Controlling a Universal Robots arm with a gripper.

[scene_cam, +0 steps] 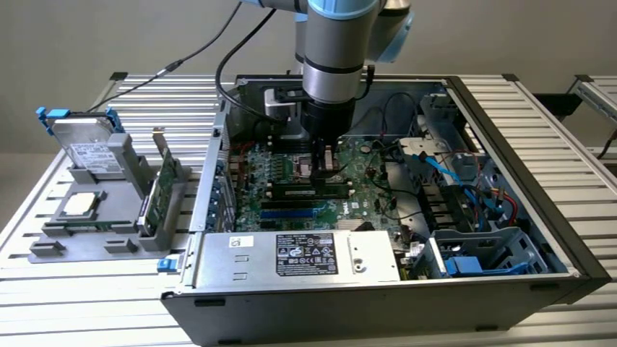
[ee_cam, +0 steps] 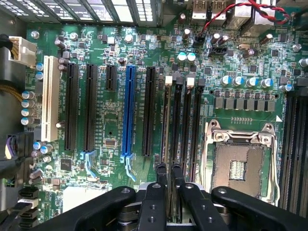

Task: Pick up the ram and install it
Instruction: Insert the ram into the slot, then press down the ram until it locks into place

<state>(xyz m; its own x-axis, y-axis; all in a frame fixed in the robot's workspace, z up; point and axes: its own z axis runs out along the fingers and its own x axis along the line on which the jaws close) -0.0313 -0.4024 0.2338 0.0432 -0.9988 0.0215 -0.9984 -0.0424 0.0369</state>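
Observation:
My gripper [scene_cam: 326, 173] reaches down into the open computer case [scene_cam: 501, 130], over the motherboard's memory slots. In the wrist view its two black fingertips [ee_cam: 161, 169] stand close together, and the gripper [ee_cam: 168, 168] is shut on the ram [ee_cam: 167, 120]. The ram shows there edge-on as a thin greenish strip. It stands upright in a black memory slot between the long black expansion slot [ee_cam: 149, 110] and the other memory slots [ee_cam: 185, 120]. In the exterior view the ram [scene_cam: 306, 191] is a long dark stick lying along the slot under the fingers.
The CPU socket [ee_cam: 238, 166] lies beside the memory slots, and a blue slot [ee_cam: 128, 110] is nearby. The power supply [scene_cam: 299, 256] and blue cables [scene_cam: 453, 170] crowd the case. Outside the case, on the exterior view's left, a grey holder carries a green card [scene_cam: 166, 181] and a hard drive [scene_cam: 92, 148].

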